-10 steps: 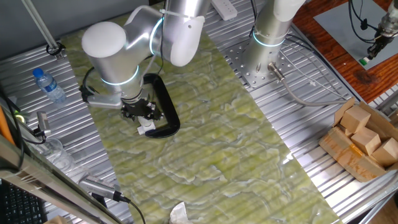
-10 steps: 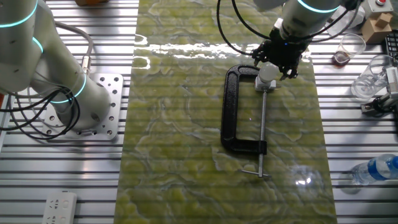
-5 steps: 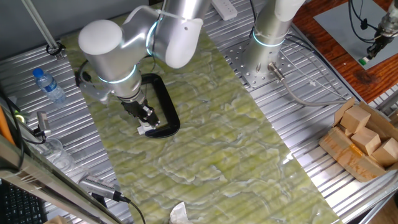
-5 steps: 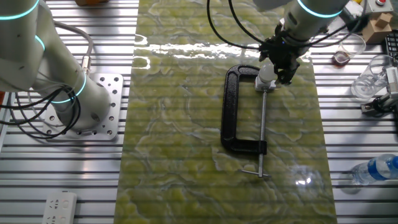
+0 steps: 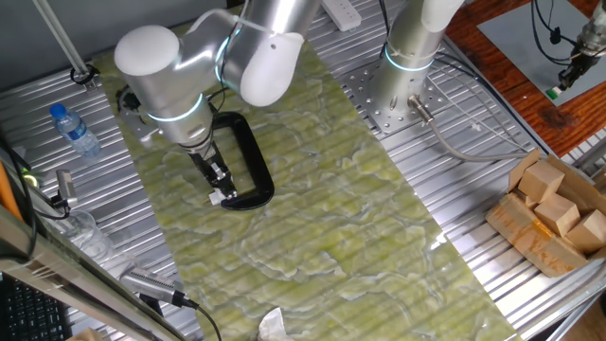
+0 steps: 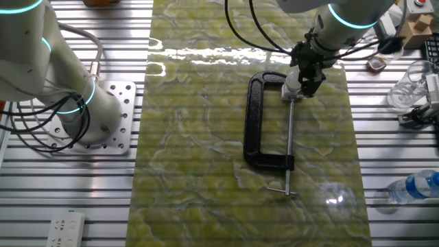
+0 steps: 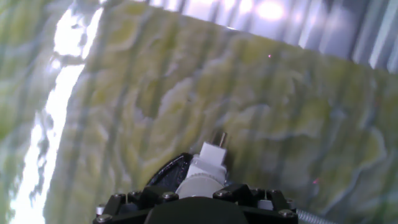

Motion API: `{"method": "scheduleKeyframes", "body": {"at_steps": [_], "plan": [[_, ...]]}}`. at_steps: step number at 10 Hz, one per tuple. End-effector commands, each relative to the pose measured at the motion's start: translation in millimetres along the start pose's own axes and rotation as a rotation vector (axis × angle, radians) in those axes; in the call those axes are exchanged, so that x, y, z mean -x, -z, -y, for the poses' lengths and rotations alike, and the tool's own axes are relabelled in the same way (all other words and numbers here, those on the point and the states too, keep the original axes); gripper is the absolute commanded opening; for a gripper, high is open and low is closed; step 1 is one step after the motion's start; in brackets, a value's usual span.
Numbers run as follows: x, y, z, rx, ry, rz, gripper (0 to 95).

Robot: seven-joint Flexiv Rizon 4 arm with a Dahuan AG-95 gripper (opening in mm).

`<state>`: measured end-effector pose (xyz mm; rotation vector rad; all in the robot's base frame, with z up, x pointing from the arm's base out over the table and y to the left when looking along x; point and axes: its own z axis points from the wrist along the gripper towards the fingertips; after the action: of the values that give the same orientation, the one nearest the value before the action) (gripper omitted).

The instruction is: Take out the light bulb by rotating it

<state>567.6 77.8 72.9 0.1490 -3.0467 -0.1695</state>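
White and matte, the light bulb sits in a white boxy socket piece at the top end of a black C-shaped clamp, which lies flat on a green-yellow marbled mat over the ribbed metal table; in the other fixed view the clamp rests nearer the mat's right edge and far edge than its middle, its thin screw rod running down toward the near edge; the gripper is down over the bulb, its dark fingers wide open and not clasping it, the bulb itself partly hidden by the hand; in one fixed view the gripper stands over the clamp's end with a bit of white just showing below it; the hand view shows the bulb's rounded top right at the hand's black body, the socket piece beyond it and the mat blurred behind; a second arm's base stands on the table beside the mat's left edge; a water bottle lies near the table's right near corner
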Motion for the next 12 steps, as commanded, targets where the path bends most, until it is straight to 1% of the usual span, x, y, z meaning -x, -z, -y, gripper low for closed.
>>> {"method": "scheduleKeyframes", "body": {"at_steps": [1,3,11,12], "plan": [[-1.0,-1.5,0.3,-0.013,-0.035,0.003,76.0],[-1.0,-1.5,0.4,-0.076,0.014,-0.001,76.0],[-0.8,-1.8,2.1,-0.073,0.009,0.001,76.0],[-0.7,-1.8,2.4,-0.074,0.010,0.001,57.0]]}}
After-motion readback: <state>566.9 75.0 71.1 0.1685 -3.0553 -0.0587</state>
